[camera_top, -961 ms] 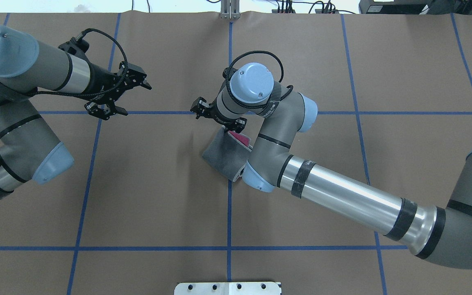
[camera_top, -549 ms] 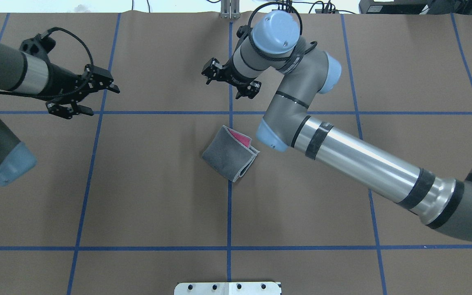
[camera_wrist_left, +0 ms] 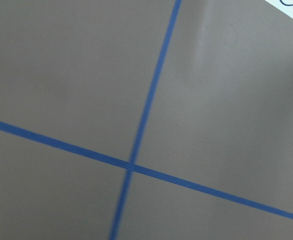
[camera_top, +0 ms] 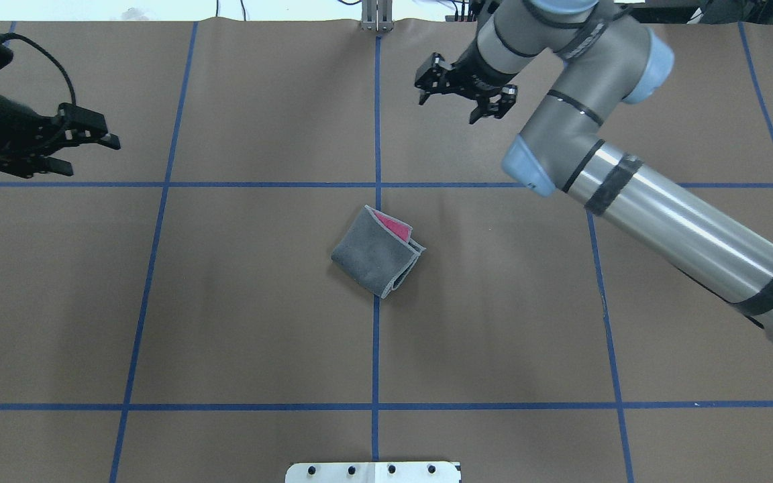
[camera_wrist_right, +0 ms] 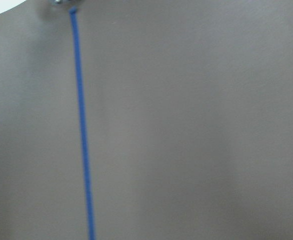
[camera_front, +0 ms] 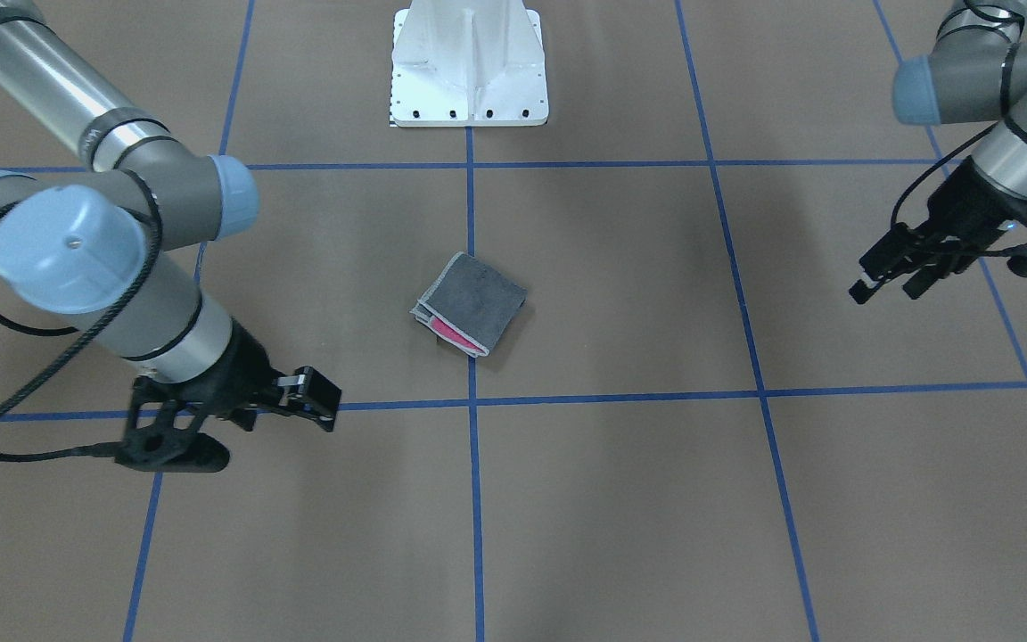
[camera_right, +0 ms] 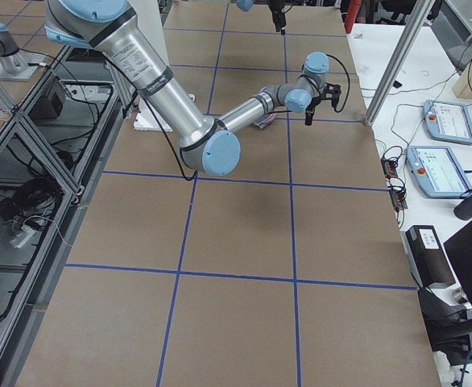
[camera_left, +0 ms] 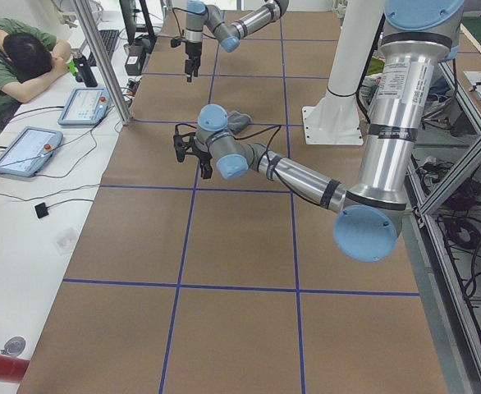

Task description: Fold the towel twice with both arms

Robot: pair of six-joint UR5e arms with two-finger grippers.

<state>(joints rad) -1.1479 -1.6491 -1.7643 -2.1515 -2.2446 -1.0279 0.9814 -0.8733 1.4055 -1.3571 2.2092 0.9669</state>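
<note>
The towel (camera_top: 376, 251) lies folded into a small square at the table's middle, dark grey side up, with a pink strip showing at its far edge (camera_front: 455, 334). Neither gripper touches it. My left gripper (camera_top: 88, 155) hovers open far to the towel's left, near the table's end; in the front-facing view the left gripper (camera_front: 883, 287) is at the right. My right gripper (camera_top: 449, 111) hangs open beyond the towel, near the far edge, with nothing between its fingers. Both wrist views show only brown table, blue tape and a bit of white surface past the table's edge.
Blue tape lines (camera_top: 375, 335) divide the brown table into a grid. The white pedestal base (camera_front: 469, 62) stands at the robot's side. In the exterior left view a person (camera_left: 23, 57) leans on a side desk with tablets (camera_left: 25, 149), and a metal pole (camera_left: 101, 61) stands by the table.
The right gripper left the towel's far corner and moved up and away toward the far right. The left arm drew back to the left. The towel stays folded and still.
</note>
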